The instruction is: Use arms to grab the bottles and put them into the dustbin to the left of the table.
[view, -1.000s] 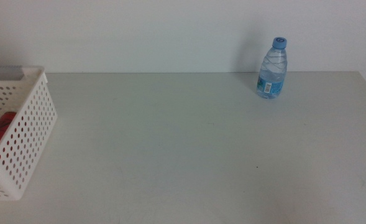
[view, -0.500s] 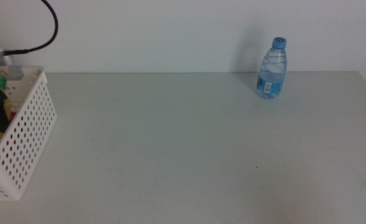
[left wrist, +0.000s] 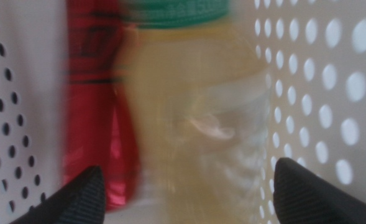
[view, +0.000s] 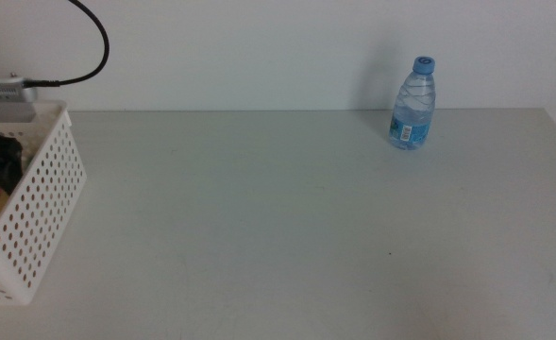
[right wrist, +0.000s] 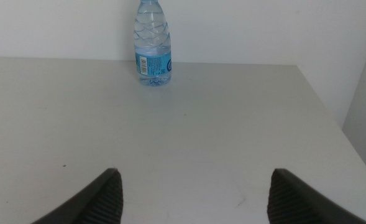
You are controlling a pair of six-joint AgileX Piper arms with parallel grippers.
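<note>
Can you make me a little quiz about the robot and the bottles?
1. True or false: the water bottle is lying on its side.
2. Where is the left gripper? A) over the middle of the table B) inside the dustbin C) beside the water bottle
3. What colour is the can beside the yellowish bottle?

Key
1. False. It stands upright at the table's far side.
2. B. It is open over the yellowish bottle.
3. Red.
</note>
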